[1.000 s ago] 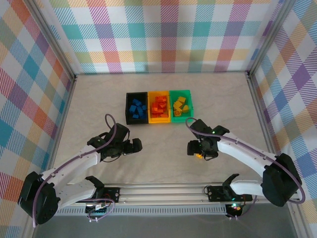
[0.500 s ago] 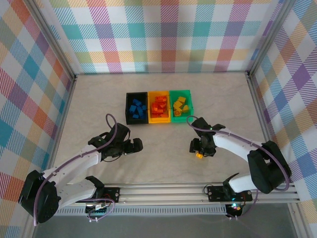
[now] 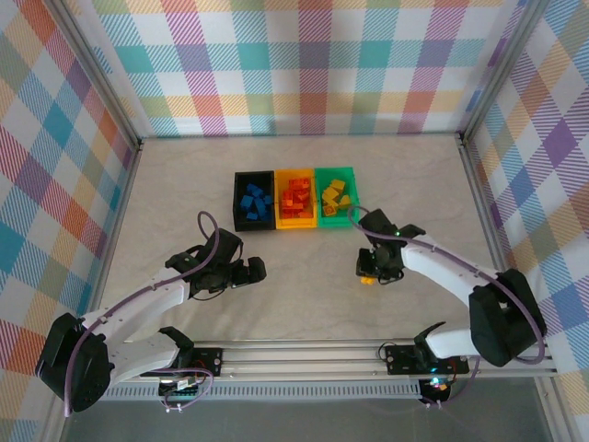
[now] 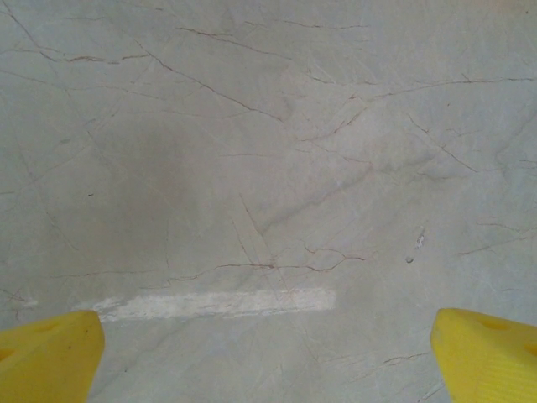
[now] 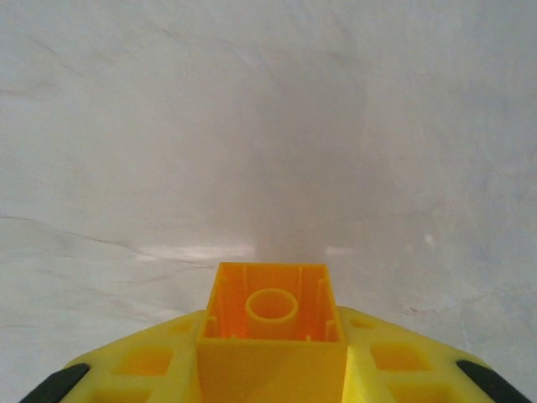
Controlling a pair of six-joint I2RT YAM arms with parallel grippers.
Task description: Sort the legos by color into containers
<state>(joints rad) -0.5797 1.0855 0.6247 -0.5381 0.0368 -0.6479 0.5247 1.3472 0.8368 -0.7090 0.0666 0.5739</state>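
The left gripper (image 3: 256,269) hangs over bare marbled tabletop (image 4: 268,168), fingers spread wide and empty. The right gripper (image 3: 369,274) is clamped on a small yellow plastic brick (image 5: 270,315), so the pick looks made. Next should come a lift toward the green plastic bin (image 3: 335,169) holding yellow bricks (image 3: 333,195). The brick's studded face is hidden, and whether it touches the tabletop is unclear.

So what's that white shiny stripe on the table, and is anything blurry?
Left wrist view: the stripe looks like glare from a light on the table, and the yellow fingertips in the bottom corners are a bit soft. Right wrist view: fainter glare, a dim shadow beyond the yellow lego, which looks sharp. Top external view: even light, nothing blurry.
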